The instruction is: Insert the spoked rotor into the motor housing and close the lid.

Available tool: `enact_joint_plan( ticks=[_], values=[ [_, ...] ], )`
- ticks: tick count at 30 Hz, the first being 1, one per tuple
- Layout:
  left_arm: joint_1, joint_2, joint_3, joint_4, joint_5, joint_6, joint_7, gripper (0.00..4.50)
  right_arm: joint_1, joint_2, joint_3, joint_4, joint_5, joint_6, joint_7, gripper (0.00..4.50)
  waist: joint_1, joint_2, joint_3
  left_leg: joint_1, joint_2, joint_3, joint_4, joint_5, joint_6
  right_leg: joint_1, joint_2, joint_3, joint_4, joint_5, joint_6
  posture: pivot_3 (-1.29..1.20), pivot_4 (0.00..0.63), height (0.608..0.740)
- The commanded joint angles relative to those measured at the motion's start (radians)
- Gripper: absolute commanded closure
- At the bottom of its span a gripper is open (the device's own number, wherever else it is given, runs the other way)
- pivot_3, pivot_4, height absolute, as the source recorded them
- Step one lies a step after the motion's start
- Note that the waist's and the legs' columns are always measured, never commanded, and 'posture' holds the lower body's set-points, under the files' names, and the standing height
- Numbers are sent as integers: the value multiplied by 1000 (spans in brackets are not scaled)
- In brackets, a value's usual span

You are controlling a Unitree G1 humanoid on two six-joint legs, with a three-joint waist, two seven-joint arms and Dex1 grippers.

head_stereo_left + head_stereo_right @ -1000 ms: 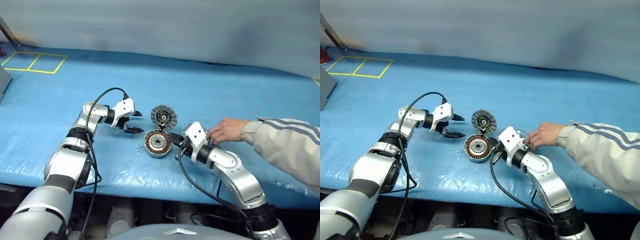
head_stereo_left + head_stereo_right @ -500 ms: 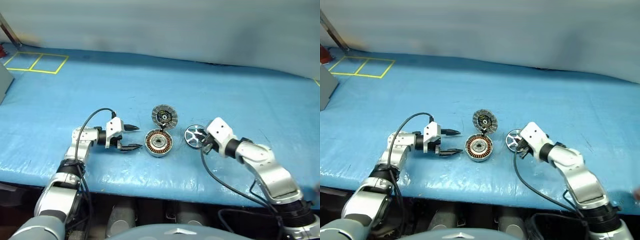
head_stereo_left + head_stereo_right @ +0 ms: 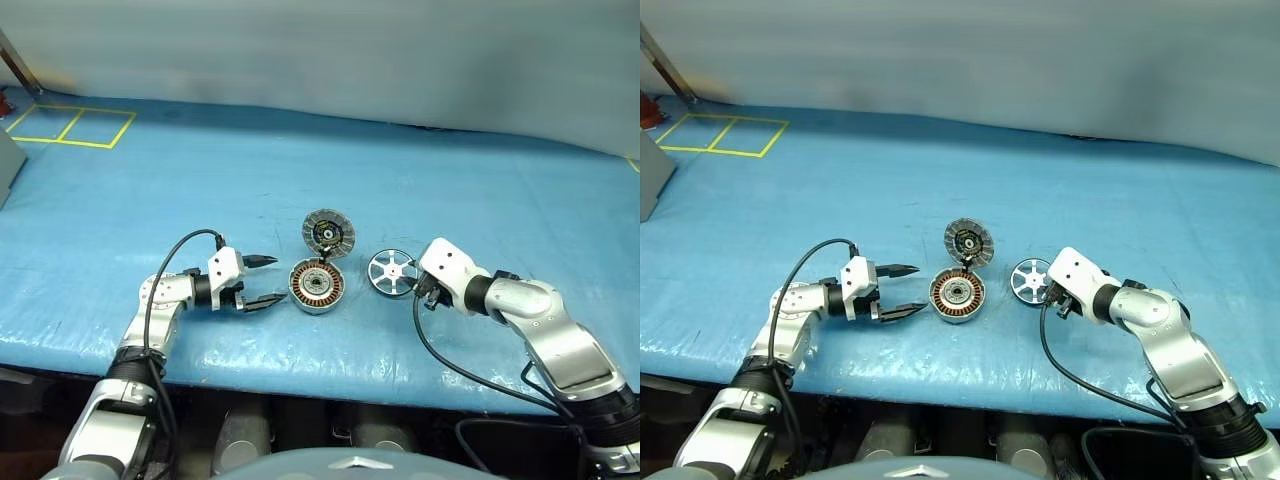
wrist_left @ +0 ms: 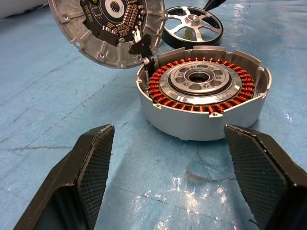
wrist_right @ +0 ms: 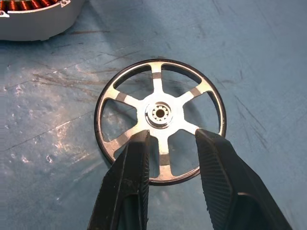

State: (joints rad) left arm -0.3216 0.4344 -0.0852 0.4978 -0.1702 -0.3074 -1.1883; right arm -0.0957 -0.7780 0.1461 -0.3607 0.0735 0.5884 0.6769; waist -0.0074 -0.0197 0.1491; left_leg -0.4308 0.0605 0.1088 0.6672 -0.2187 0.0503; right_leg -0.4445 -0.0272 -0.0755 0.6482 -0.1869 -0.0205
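Observation:
The motor housing (image 3: 317, 287) stands open on the blue table, its copper windings showing. Its hinged lid (image 3: 328, 233) is tipped up behind it, inner face towards me. The spoked rotor (image 3: 393, 272) lies flat on the table just right of the housing. My right gripper (image 5: 172, 136) is open and narrowly spread, its fingertips over the near part of the rotor (image 5: 160, 120) with one spoke between them, not clamped. My left gripper (image 4: 169, 132) is wide open and level, pointing at the housing (image 4: 204, 96) from the left, a short gap away, with nothing between its fingers.
A blue sheet (image 3: 480, 190) covers the table, whose front edge runs just below both arms. Yellow taped squares (image 3: 70, 122) mark the far left corner. A grey object (image 3: 5, 165) stands at the left edge. Black cables loop from both wrists.
A person's hand by my right gripper has left the view, and the rotor now lies uncovered. My right gripper swung right away from the housing and opened. My left arm drew back.

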Motion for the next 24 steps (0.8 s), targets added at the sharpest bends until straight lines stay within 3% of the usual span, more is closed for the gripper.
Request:
enact_joint_plan(
  ticks=[1, 7, 10, 13, 17, 24],
  values=[
    [2, 8, 14, -48, -23, 0, 13, 651, -12, -6, 8, 7, -27, 4, 2, 2941, 0, 0, 0, 0, 0, 0, 0, 0, 0, 0, 0, 0, 0, 0, 0, 0, 150, 740],
    [8, 5, 8, -46, -20, -7, 28, 651, -10, 2, 25, 43, -46, 0, 6, 2941, 3, 0, 0, 0, 0, 0, 0, 0, 0, 0, 0, 0, 0, 0, 0, 0, 150, 740],
    [12, 1, 3, -45, -18, -14, 35, 651, -8, 0, 34, 63, -58, -4, 5, 3492, 4, 0, 0, 0, 0, 0, 0, 0, 0, 0, 0, 0, 0, 0, 0, 0, 150, 740],
    [14, -3, 2, -42, -19, -25, 39, 651, 1, 15, 15, 54, -44, -3, -2, 4482, 5, 0, 0, 0, 0, 0, 0, 0, 0, 0, 0, 0, 0, 0, 0, 0, 150, 740],
    [20, -12, -2, -32, -16, -48, 45, 651, 18, 44, -37, 37, -7, 0, -8, 4482, 6, 0, 0, 0, 0, 0, 0, 0, 0, 0, 0, 0, 0, 0, 0, 0, 150, 740],
    [44, -35, -1, -31, -21, -81, 60, 651, 44, 164, -175, -62, 213, -6, 43, 4482, 8, 0, 0, 0, 0, 0, 0, 0, 0, 0, 1, 0, 0, 0, 1, 0, 150, 740]
  ],
)
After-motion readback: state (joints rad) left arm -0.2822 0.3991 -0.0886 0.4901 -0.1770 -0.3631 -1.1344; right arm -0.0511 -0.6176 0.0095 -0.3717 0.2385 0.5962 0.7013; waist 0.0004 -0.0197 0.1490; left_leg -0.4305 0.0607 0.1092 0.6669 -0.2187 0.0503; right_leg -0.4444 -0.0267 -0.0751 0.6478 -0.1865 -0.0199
